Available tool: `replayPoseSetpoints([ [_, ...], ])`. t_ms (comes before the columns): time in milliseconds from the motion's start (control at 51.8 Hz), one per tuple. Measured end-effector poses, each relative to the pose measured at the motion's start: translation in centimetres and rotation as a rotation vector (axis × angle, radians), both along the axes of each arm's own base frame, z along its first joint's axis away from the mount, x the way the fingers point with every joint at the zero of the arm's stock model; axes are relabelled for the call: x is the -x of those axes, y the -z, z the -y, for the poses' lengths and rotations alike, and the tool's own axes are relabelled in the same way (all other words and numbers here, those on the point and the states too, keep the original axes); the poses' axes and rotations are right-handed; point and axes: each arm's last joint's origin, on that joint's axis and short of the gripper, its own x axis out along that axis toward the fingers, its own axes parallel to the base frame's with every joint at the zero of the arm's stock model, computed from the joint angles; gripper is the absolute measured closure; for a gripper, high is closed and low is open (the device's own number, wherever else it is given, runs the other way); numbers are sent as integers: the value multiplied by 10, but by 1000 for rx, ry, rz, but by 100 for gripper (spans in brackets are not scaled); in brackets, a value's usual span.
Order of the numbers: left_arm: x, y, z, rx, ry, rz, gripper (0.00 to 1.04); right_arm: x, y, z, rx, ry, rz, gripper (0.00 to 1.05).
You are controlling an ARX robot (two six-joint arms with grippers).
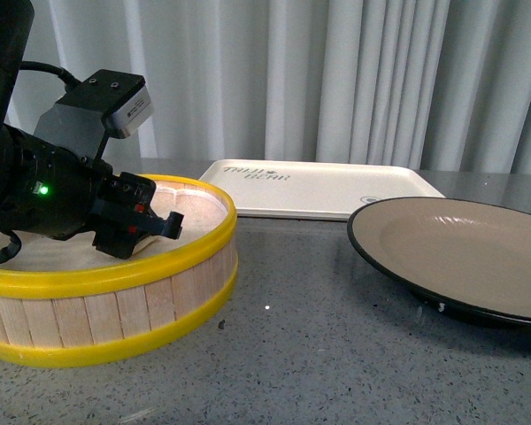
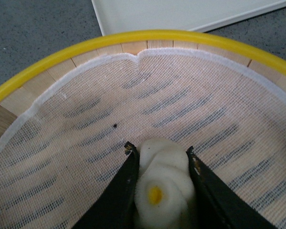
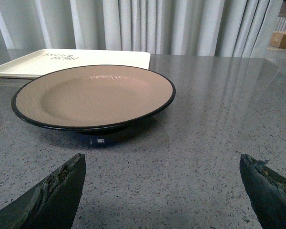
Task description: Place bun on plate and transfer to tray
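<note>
My left gripper [image 2: 159, 151] is shut on the white pleated bun [image 2: 161, 186], which has a yellow dot on top. It holds the bun inside the yellow-rimmed steamer basket [image 1: 115, 274], just over the white mesh liner [image 2: 148, 105]. In the front view the left gripper [image 1: 150, 226] reaches into the basket and the bun is hidden. The black-rimmed beige plate [image 1: 460, 252] stands empty at the right and also shows in the right wrist view [image 3: 93, 93]. The cream tray [image 1: 319, 188] lies behind it, empty. My right gripper [image 3: 162, 164] is open above bare table in front of the plate.
The grey speckled tabletop [image 1: 319, 354] runs between basket and plate. White curtains [image 1: 336, 80] hang behind the table. The tray shows in the left wrist view [image 2: 181, 12] just beyond the basket rim, and in the right wrist view [image 3: 62, 61] behind the plate.
</note>
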Motion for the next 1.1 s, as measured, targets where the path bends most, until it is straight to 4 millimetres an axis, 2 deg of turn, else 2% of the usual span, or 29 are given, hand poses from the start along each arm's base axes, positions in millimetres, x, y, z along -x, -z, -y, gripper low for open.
replayPoseSetpoints([
  [97,-3,-10,4,35,1,67,94,0,0,0,0,0,0,8],
  [174,-4,-19,7,52,4,129,99,0,0,0,0,0,0,8],
  [309,0,-35,16,63,19,184,99,0,0,0,0,0,0,8],
  [502,18,-62,39,53,96,263,99,0,0,0,0,0,0,8],
  [695,33,-67,66,52,210,272,99,0,0,0,0,0,0,8],
  [830,45,-70,97,37,329,296,99,0,0,0,0,0,0,8],
  [1004,38,-68,128,25,446,297,99,0,0,0,0,0,0,8],
  [1100,22,-61,146,11,518,264,99,0,0,0,0,0,0,8],
])
